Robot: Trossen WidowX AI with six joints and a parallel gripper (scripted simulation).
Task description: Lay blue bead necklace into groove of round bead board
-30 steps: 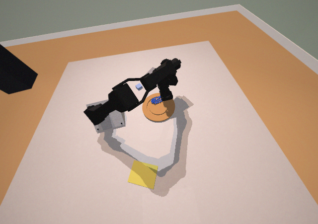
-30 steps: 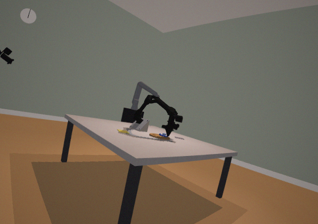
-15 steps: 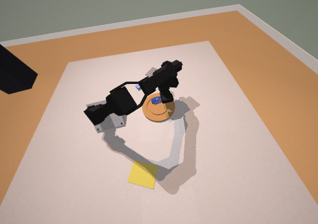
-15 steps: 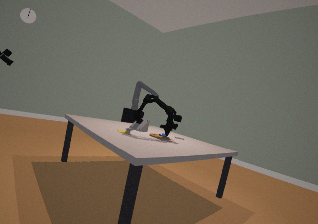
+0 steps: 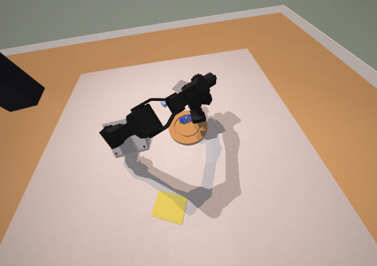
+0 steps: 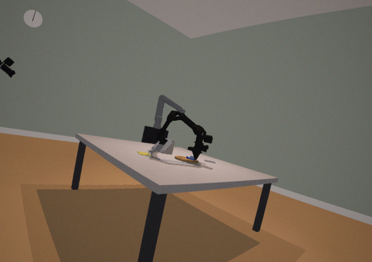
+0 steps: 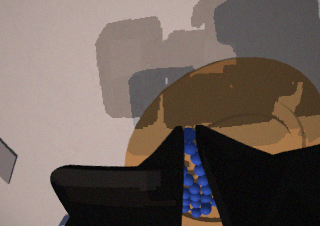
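Observation:
The round orange-brown bead board [image 5: 187,140] [image 6: 182,158] [image 7: 225,88] lies flat on the table, with a ring-shaped groove. The blue bead necklace [image 5: 184,118] [image 6: 189,157] [image 7: 196,191] is bunched over the board's upper part in the top view, not spread around the groove. My gripper [image 5: 199,120] [image 6: 196,158] [image 7: 188,132] points down low over the board's edge area, beside the bunch. It is shut on the necklace, with a bead between the fingertips in the wrist view. The fingers hide part of the necklace and board.
A yellow square [image 5: 169,207] [image 6: 143,153] lies on the table away from the board. A flat grey piece [image 5: 179,85] [image 6: 210,161] [image 7: 7,161] lies beyond the board. A small light-blue object [image 5: 164,104] shows beneath the arm. The arm's grey base [image 5: 131,145] stands beside the board.

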